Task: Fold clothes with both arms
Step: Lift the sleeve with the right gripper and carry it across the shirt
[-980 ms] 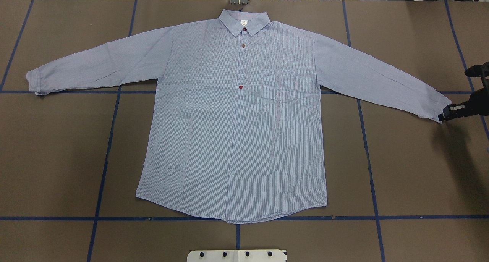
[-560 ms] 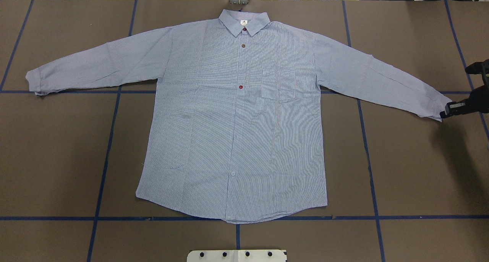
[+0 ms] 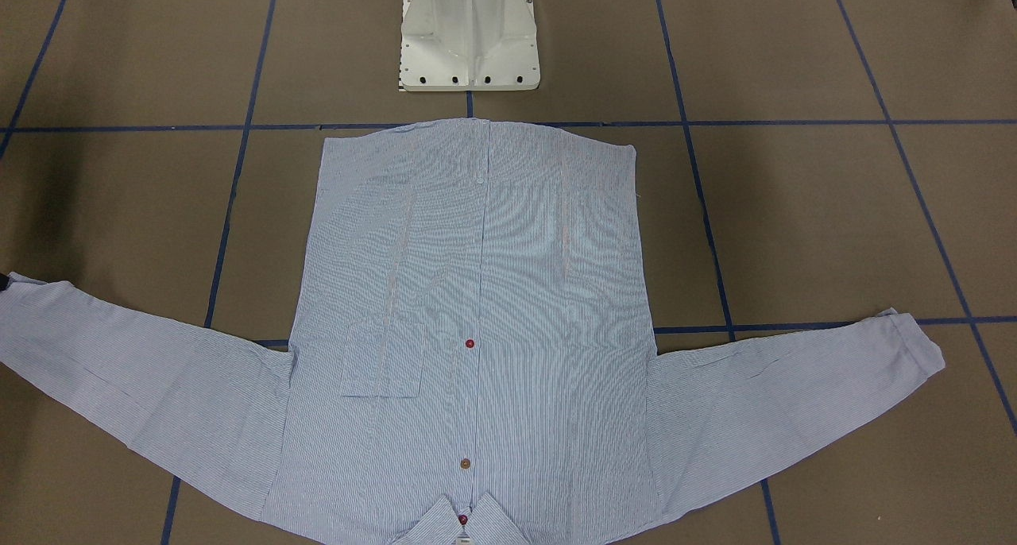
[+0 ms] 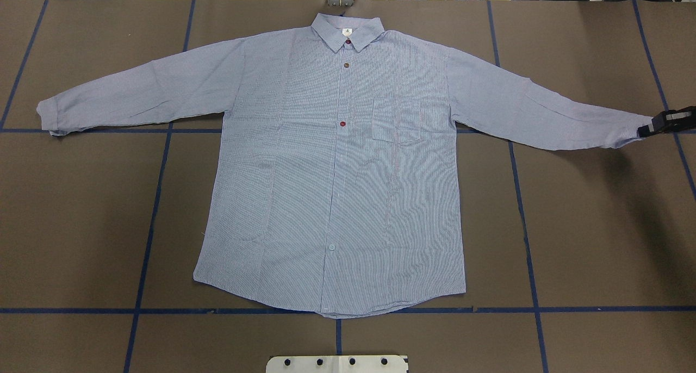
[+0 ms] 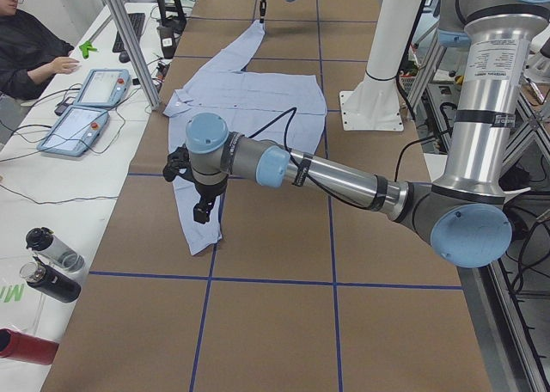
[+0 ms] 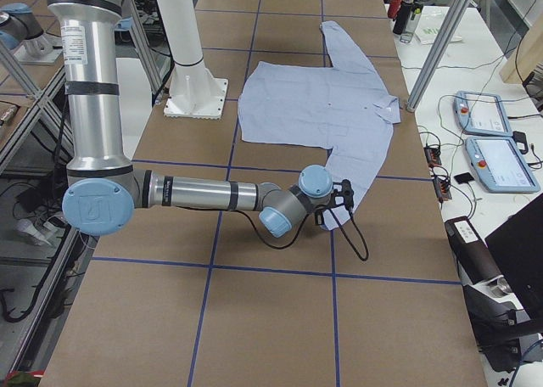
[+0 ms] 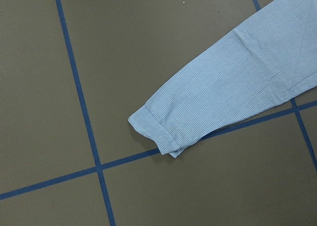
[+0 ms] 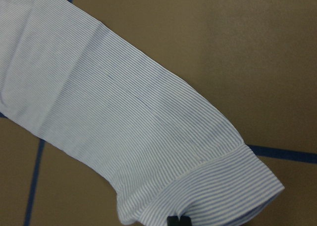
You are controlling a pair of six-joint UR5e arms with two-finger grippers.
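Note:
The light blue and white striped shirt [image 4: 337, 172] lies flat, front up, collar at the far edge, sleeves spread out. My right gripper [image 4: 648, 128] is shut on the cuff of the shirt's right-hand sleeve [image 4: 620, 134]. Two black fingertips show on that cuff in the right wrist view. My left gripper [image 5: 202, 210] hangs over the other sleeve's cuff [image 7: 158, 132], which lies flat on the table. It shows only in the exterior left view, and it is open.
The brown table [image 4: 587, 242] carries a grid of blue tape lines [image 4: 527, 253]. The white pedestal base [image 3: 469, 36] stands at the near edge. A side table holds teach pendants [image 5: 86, 104] and bottles [image 5: 43, 263], with an operator [image 5: 26, 39] seated there.
My right gripper has moved toward the far side of the table with the cuff, swinging the sleeve end up and straightening it. The rest of the shirt has not moved.

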